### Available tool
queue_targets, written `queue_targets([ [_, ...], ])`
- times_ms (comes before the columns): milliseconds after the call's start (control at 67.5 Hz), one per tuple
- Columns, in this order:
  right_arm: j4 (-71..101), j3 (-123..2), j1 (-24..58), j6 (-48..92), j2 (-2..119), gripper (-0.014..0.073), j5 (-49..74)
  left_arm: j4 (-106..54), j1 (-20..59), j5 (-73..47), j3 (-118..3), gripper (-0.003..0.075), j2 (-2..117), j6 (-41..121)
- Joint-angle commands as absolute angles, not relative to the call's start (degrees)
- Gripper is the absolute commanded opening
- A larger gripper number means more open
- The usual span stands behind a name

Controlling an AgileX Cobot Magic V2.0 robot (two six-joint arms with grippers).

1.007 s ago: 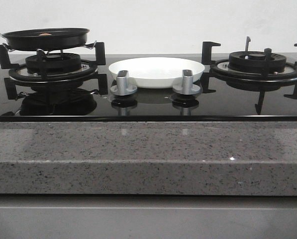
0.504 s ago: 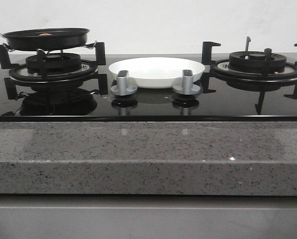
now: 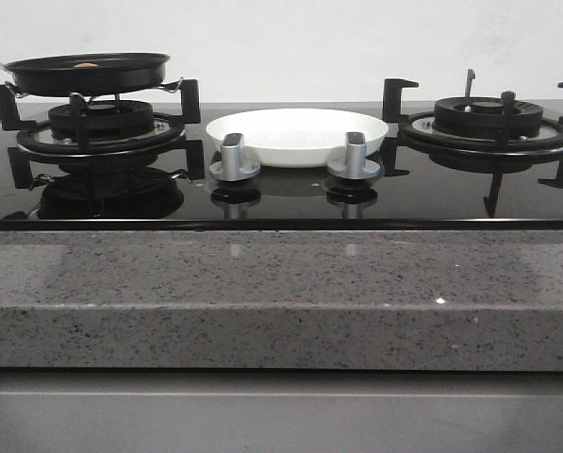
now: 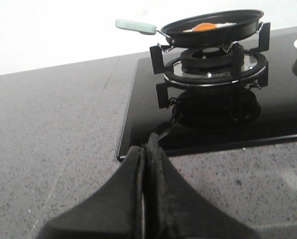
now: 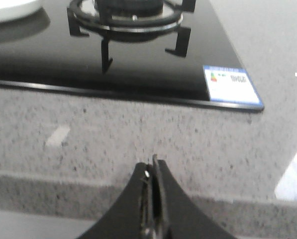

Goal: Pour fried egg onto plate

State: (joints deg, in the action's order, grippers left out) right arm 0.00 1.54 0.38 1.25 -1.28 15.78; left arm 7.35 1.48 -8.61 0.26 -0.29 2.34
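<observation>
**Both grippers closed and empty, egg in pan**

My left gripper (image 4: 144, 149) has its fingers pressed together, nothing between them; it hangs over the grey speckled counter (image 4: 53, 149), just short of the black glass hob (image 4: 213, 124); ahead of it the black frying pan (image 4: 213, 25) sits on the left burner grate (image 4: 213, 62), pale green handle (image 4: 135, 26) pointing away from the plate; the fried egg (image 4: 204, 27) lies flat in the pan, orange yolk up. My right gripper (image 5: 152, 172) is also clamped on nothing, over the counter edge; ahead of it the right burner (image 5: 131, 12), bare, and an energy label (image 5: 230, 84) on the glass. The plate (image 3: 297, 135) rests between the burners, behind two silver knobs (image 3: 234, 159); well ahead of both grippers.
</observation>
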Motion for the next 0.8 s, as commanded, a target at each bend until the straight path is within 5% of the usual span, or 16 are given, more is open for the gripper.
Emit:
queue_targets([
  [0,0.4,1.1,0.4,1.2,-1.7,-0.006,7.9,6.8,1.9,-1.9,0.7,-0.002,-1.2,2.2],
  [400,5.6,-4.4,0.4,1.2,-1.7,-0.006,3.3,-1.5,1.9,3.5,-6.2,-0.002,1.2,2.2],
  [785,3.0,-24.8,0.4,1.2,12.3,-0.006,14.7,-1.7,1.9,-6.6,-27.9,-0.002,20.8,2.2],
])
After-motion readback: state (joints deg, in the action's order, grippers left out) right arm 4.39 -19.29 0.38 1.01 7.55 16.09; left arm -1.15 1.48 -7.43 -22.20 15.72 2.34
